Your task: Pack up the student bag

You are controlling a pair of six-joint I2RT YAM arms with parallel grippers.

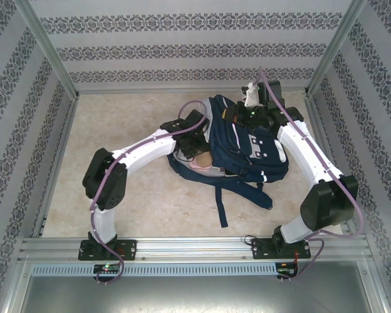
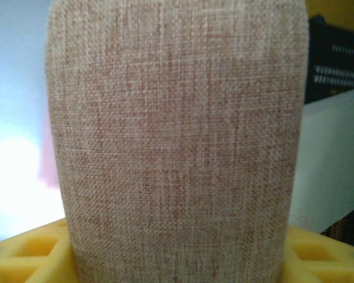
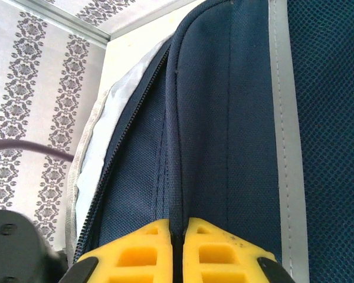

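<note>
The student bag (image 1: 247,140) lies right of centre on the bench (image 1: 137,202), nearer the far wall, with one navy strap (image 1: 220,202) running toward the near edge. The right end effector (image 3: 177,236) is pinched narrow on a navy seam at the bag's far end, just beside the zip (image 3: 130,130). At the bag's left edge the left end effector (image 2: 177,262) grips a tan woven pouch (image 2: 177,135) — the cloth spans the gap between its yellow fingers (image 2: 23,256). Open bench lies left of the bag and in front of it; the right side is tighter, the arm close to the wall. The surface is pale and marbled, with patterned striped walls (image 1: 182,49) on three sides and an aluminium rail (image 1: 195,248) along the near edge.
</note>
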